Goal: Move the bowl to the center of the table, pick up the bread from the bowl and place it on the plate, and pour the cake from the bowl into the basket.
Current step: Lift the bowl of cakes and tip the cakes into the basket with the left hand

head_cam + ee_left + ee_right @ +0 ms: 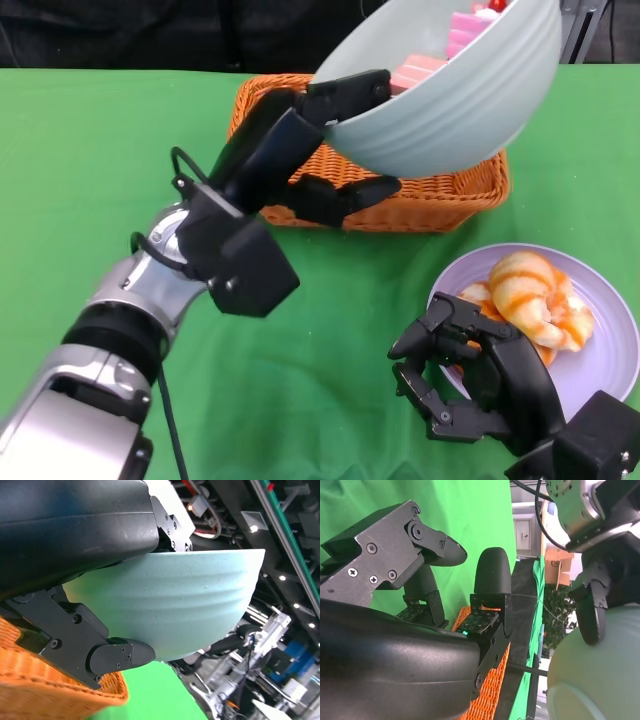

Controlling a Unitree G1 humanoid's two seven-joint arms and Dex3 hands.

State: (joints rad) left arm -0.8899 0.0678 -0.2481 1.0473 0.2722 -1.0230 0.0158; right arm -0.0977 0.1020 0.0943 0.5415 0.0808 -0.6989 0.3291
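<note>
My left hand (pixel 320 135) grips the pale green bowl (pixel 455 85) by its rim and holds it tilted in the air above the orange wicker basket (pixel 440 195). Pink cake pieces (pixel 430 62) lie inside the bowl. The left wrist view shows the bowl (pixel 170 605) from outside, with the basket's rim (pixel 60 690) under it. The bread (pixel 530 300), glazed with orange stripes, lies on the lilac plate (pixel 610 340) at the right. My right hand (pixel 470 385) rests low beside the plate's near-left edge, fingers curled in and holding nothing.
A green cloth (pixel 120 180) covers the table. The basket stands at the back centre, the plate at the front right. A dark backdrop runs behind the table's far edge.
</note>
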